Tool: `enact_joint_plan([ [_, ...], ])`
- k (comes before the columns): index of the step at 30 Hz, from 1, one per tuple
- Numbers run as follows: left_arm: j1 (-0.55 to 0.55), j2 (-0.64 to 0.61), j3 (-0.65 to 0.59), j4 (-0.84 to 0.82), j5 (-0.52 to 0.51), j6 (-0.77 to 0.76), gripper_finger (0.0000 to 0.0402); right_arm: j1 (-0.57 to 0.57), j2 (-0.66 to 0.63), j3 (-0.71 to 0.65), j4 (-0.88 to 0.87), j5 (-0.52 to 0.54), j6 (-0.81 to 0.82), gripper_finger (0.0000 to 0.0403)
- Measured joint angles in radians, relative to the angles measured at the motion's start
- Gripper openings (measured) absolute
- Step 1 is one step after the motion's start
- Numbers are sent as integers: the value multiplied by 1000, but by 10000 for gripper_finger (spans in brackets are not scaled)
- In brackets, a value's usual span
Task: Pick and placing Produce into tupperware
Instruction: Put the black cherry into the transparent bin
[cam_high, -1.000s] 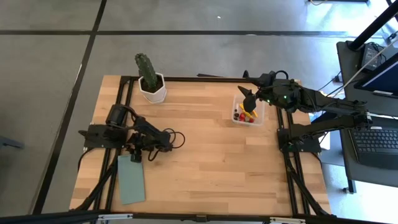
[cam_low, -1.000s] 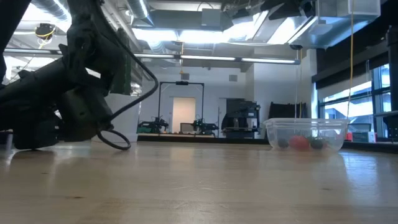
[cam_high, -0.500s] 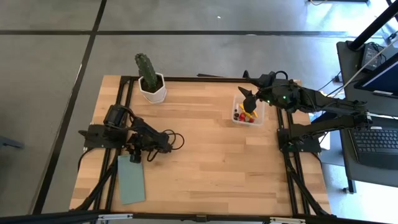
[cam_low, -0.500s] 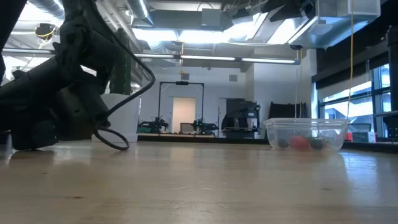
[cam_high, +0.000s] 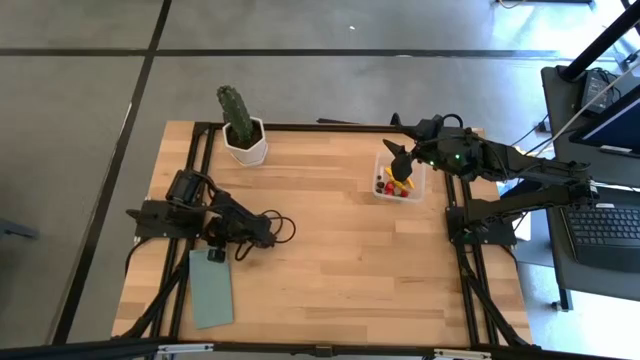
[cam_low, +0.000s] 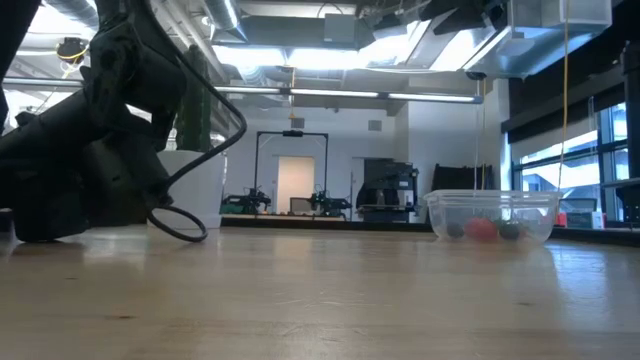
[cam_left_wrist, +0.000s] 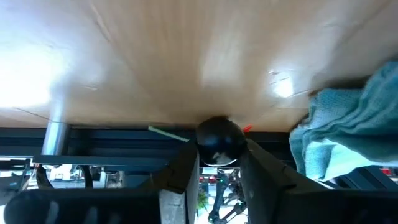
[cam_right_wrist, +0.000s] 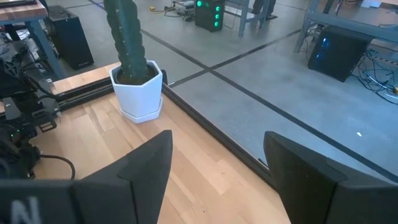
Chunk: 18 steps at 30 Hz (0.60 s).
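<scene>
Tupperware (cam_high: 400, 180): clear squarish tub w/ no lid, sitting on the wooden table (cam_high: 330, 250) at its far right, just beside the right rail.
Produce (cam_high: 391, 184): tiny toy pieces lying inside the tub; red, yellow and dark bits showing from above; in the low view a red one (cam_low: 482, 229) and darker ones resting on the tub floor.
Dark berry (cam_left_wrist: 219, 140): round dark ball sitting between the left gripper's fingers, over the table's left edge.
Left gripper (cam_high: 216, 254): low at the table's left side, just beside the far end of the green cloth pad (cam_high: 210, 288); fingers pinching the berry.
Right gripper (cam_high: 399, 161): hanging over the tub's far-left part; fingers spread wide, nothing between them.
Cactus (cam_high: 233, 112): standing upright in a white hexagonal pot (cam_high: 246, 142), far left of centre, well apart from the tub.
</scene>
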Motion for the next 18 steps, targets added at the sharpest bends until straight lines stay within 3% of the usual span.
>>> enact_joint_plan([
  [7,0,10,33,-23,4,23,94,0,0,0,27,0,0,255],
  [12,28,15,57,-39,28,86,69,0,0,0,62,0,-4,255],
  [18,40,15,55,-48,40,35,61,0,0,0,65,0,-4,255],
])
